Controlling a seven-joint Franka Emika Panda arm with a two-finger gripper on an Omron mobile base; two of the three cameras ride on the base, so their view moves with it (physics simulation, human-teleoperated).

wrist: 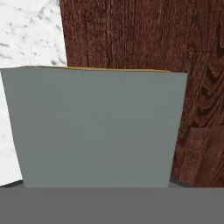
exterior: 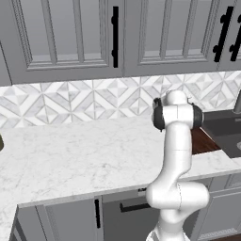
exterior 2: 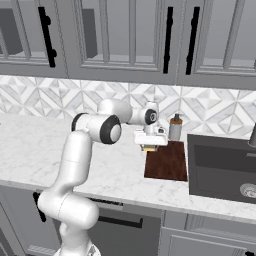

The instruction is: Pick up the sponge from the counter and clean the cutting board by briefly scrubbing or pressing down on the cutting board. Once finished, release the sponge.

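My gripper [exterior 2: 148, 145] hangs over the far left corner of the dark reddish-brown cutting board [exterior 2: 167, 161], shut on the sponge [exterior 2: 148, 148], whose yellow underside peeks out below the fingers. In the hand view the sponge's grey top [wrist: 98, 129] is very close and hides the fingertips, with a thin yellow edge along its far side. Beyond it lies the wood grain of the cutting board [wrist: 131, 35], and the white marble counter [wrist: 30, 35] is at the left. Whether the sponge touches the board I cannot tell. In the left base view my arm covers most of the cutting board [exterior: 205, 141].
A small brown-capped jar [exterior 2: 175, 128] stands just behind the board near the backsplash. A dark sink basin [exterior 2: 222, 167] lies right beside the board. Wide white counter [exterior: 80, 150] stretches to the left. Grey wall cabinets [exterior 2: 130, 35] hang above.
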